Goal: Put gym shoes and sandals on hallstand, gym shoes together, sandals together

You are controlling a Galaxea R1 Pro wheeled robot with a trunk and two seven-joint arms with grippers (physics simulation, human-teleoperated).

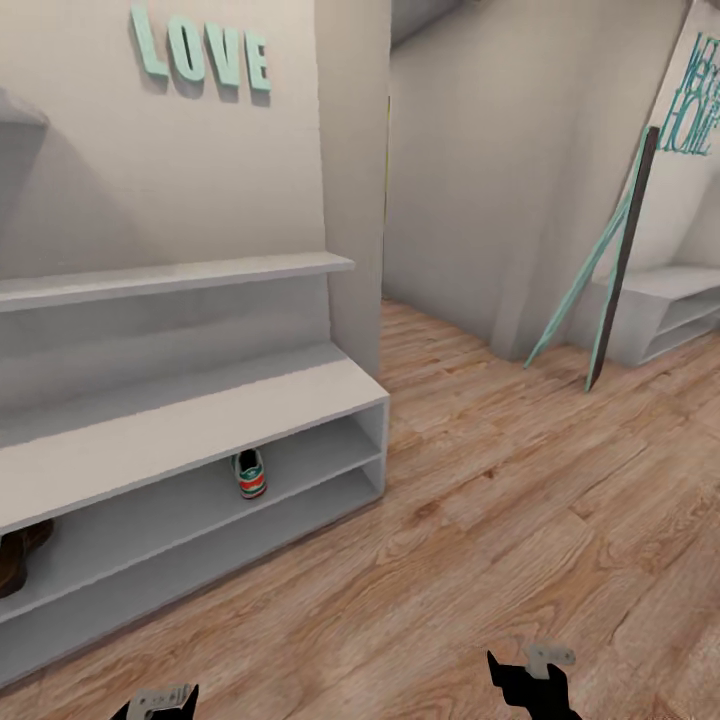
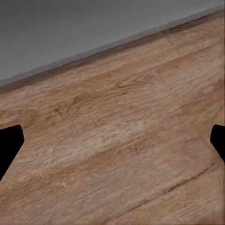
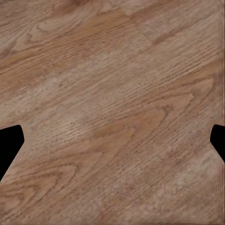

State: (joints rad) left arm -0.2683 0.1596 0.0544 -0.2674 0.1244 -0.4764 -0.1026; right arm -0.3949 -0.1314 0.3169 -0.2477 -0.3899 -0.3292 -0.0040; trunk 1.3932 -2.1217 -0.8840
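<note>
From the head view, one gym shoe [image 1: 250, 474] is seen on the upper open shelf of the hallstand [image 1: 200, 420], long axis running into the shelf. A sandal [image 1: 20, 556], cut off at the frame edge, is on that shelf. In both wrist views, jaws stand wide apart over the corridor floor [image 3: 112, 103].

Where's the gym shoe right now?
Head view: one gym shoe sits on the hallstand's upper open shelf, under the bench top, right of a sandal at the left edge.
</note>
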